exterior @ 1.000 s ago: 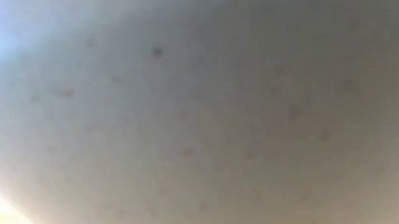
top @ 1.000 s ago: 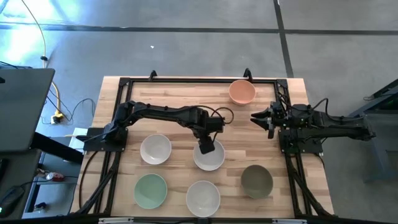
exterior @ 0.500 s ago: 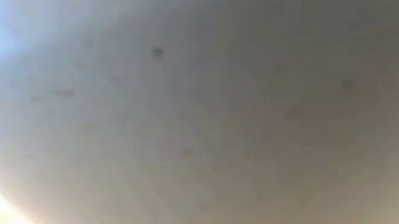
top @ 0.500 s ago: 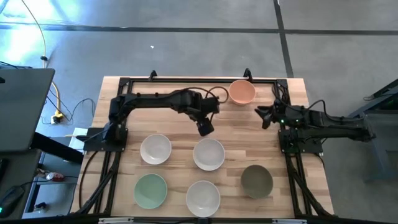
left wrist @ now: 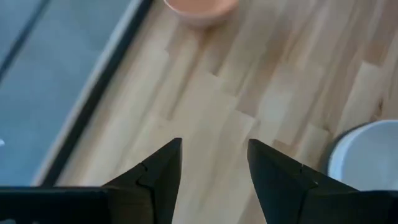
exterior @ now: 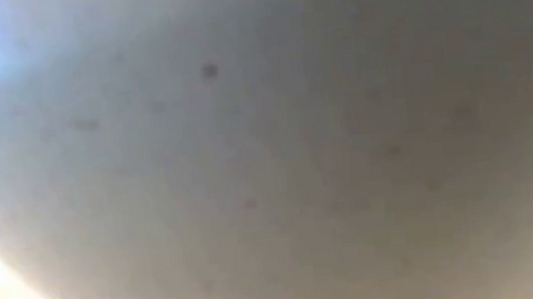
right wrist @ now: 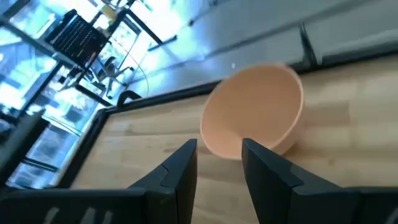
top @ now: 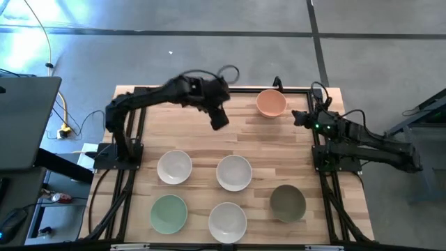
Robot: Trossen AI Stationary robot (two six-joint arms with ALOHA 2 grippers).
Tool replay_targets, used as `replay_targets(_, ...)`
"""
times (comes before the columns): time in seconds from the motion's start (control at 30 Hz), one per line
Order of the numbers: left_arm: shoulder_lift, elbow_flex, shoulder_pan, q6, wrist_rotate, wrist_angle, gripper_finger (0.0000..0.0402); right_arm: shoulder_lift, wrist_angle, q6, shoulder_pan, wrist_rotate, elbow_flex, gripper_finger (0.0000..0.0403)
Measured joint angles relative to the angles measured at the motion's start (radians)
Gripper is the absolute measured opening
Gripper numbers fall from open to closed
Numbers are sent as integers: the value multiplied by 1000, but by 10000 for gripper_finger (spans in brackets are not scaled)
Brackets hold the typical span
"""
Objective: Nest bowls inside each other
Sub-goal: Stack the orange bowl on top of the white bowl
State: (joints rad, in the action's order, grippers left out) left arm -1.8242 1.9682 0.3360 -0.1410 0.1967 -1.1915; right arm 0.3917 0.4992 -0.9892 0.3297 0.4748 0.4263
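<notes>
In the high view six bowls stand on their bases on the wooden table: three white (top: 174,167), (top: 233,173), (top: 227,221), a mint one (top: 168,213), an olive one (top: 287,202) and a peach one (top: 271,103) at the far edge. No black bowl shows. My left gripper (top: 218,117) hangs open and raised over bare wood left of the peach bowl (left wrist: 199,9). My right gripper (top: 298,117) is open just right of the peach bowl (right wrist: 255,115), pointing at it and apart from it. A pale bowl wall (exterior: 267,149) fills the low view.
Black frame rails (top: 209,89) run along the table's far edge and sides beside the arm bases. Bare wood (top: 251,136) lies between the peach bowl and the white bowls. A dark desk and cables sit off the table's left side.
My left gripper has risen from over the middle white bowl and swung toward the far edge; the bowl stays where it was. My right gripper has moved toward the far edge and turned toward the peach bowl.
</notes>
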Motion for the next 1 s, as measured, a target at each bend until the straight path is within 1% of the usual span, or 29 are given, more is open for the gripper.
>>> replay_targets(0.1,50,0,41,53,2,19,173,52,0,-72,56,-108,1,119)
replay_targets(0.17,84,0,72,86,1,23,173,105,2,-86,83,-151,15,119)
replay_targets(0.27,122,0,109,128,0,32,173,202,-1,-87,113,-156,70,119)
replay_targets(0.37,155,-4,140,170,-18,31,173,306,18,-79,156,-149,155,119)
replay_targets(0.57,191,-5,175,213,-65,24,173,519,230,-73,260,-151,374,119)
replay_targets(0.63,199,-5,176,216,-65,24,173,582,279,-40,286,-164,448,119)
replay_targets(0.73,202,-5,175,219,-65,24,173,674,349,30,330,-195,556,119)
replay_targets(0.83,202,-5,175,210,-65,25,173,759,455,85,382,-251,662,119)
replay_targets(0.9,202,-5,175,200,-65,29,173,812,543,120,411,-281,716,119)
replay_targets(1.0,202,-5,175,197,-65,29,173,871,593,162,437,-304,764,119)
